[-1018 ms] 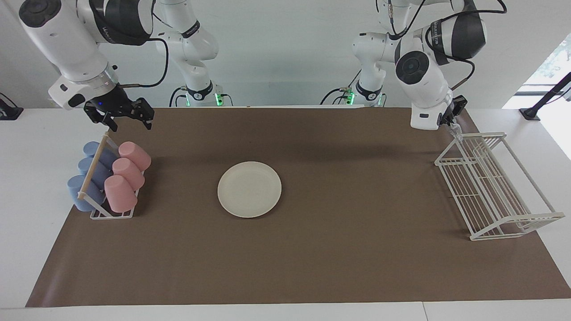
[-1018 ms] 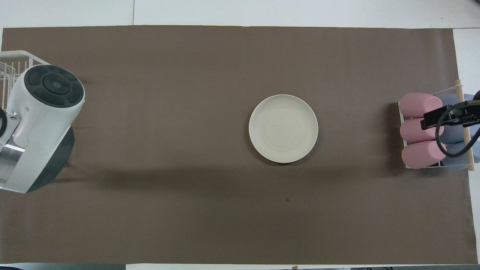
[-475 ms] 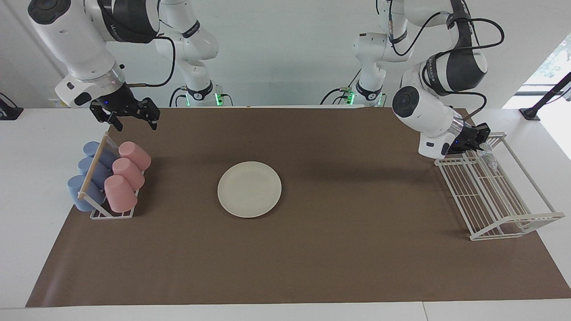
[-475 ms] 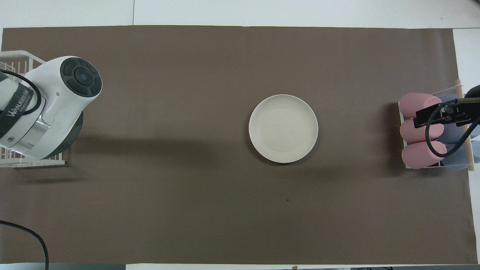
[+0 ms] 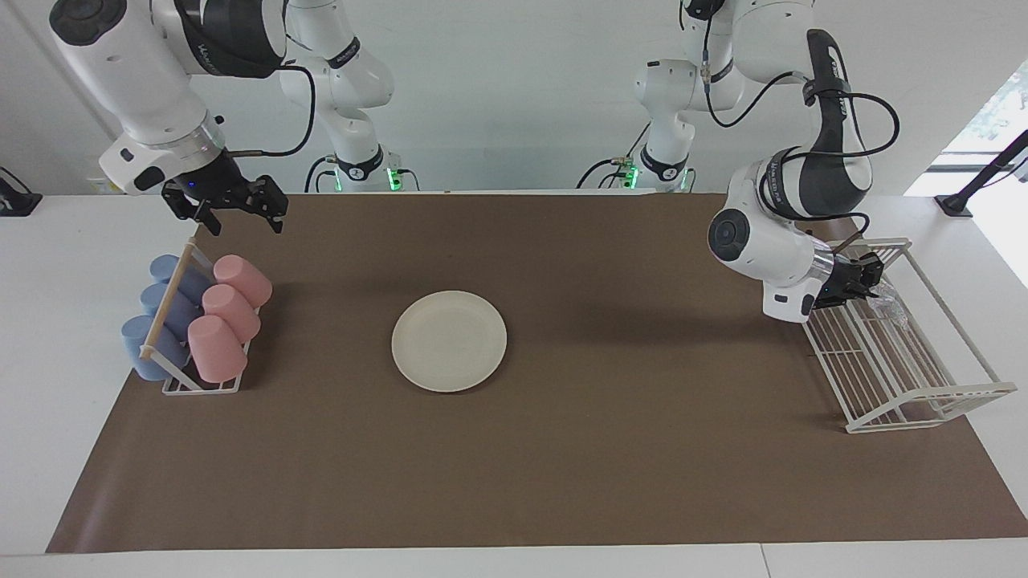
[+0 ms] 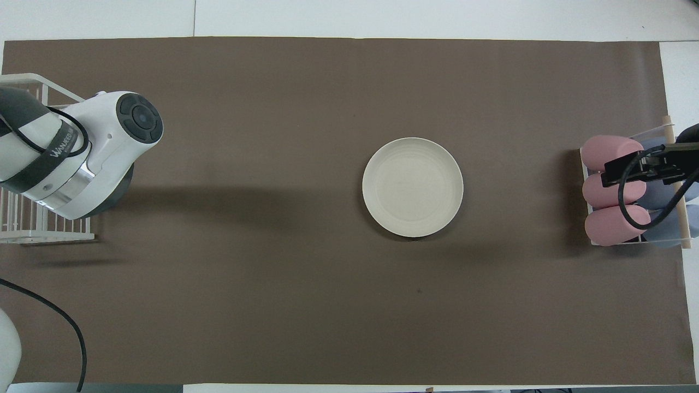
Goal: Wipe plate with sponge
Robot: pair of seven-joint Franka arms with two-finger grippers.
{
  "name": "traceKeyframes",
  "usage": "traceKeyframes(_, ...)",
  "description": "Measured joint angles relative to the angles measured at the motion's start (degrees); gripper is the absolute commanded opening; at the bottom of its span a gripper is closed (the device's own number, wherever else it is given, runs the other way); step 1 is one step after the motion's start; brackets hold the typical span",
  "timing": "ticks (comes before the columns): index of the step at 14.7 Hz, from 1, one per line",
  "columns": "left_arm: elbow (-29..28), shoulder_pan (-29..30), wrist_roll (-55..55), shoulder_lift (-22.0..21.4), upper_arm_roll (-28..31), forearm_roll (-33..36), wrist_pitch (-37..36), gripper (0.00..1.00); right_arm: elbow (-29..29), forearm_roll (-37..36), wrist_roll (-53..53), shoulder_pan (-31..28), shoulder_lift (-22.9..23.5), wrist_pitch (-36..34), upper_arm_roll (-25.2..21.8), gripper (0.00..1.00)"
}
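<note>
The cream-white plate (image 5: pixel 449 340) (image 6: pixel 413 186) lies flat and bare in the middle of the brown mat. My left gripper (image 5: pixel 874 287) hangs low over the white wire rack (image 5: pixel 907 385) at the left arm's end of the table. It is shut on the silvery, glittery sponge (image 5: pixel 890 303), which hangs from its tips inside the rack. In the overhead view the left arm's wrist hides both the gripper and the sponge. My right gripper (image 5: pixel 241 215) waits open and holds nothing. It hangs over the mat, beside the robots' end of the cup rack.
A small rack of pink cups (image 5: pixel 215 321) (image 6: pixel 610 191) and blue cups (image 5: pixel 161 317) stands at the right arm's end of the table. The wire rack (image 6: pixel 27 232) shows at the edge of the overhead view. The brown mat (image 5: pixel 626 449) covers the table.
My left arm has swung down and away from the robots, carrying the sponge from above the wire rack's corner into the rack. The right gripper shifted slightly, then held still.
</note>
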Motion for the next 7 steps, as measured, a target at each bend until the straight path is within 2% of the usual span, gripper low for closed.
traceKeyframes(1,-0.14,0.12,-0.75,0.0,0.01,0.0,0.55,0.0,0.0,0.0,0.0,0.01,0.0,0.0,0.0,1.0)
traceKeyframes(2,-0.19,0.13,-1.09,0.0,0.0,0.0,0.78,0.08,0.0,0.0,0.0,0.01,0.0,0.0,0.0,1.0)
traceKeyframes(3,-0.19,0.13,-1.25,0.0,-0.02,0.0,0.87,0.3,0.0,0.0,0.0,0.01,0.0,0.0,0.0,1.0)
traceKeyframes(5,-0.19,0.13,-1.52,0.0,-0.04,0.0,1.13,0.92,0.0,0.0,0.0,0.01,0.0,0.0,0.0,1.0)
traceKeyframes(6,-0.19,0.13,-1.59,0.0,-0.04,0.0,1.3,0.99,0.0,0.0,0.0,0.01,0.0,0.0,0.0,1.0)
traceKeyframes(7,-0.19,0.13,-1.71,0.0,-0.04,0.0,1.53,1.0,0.0,0.0,0.0,0.01,0.0,0.0,0.0,1.0)
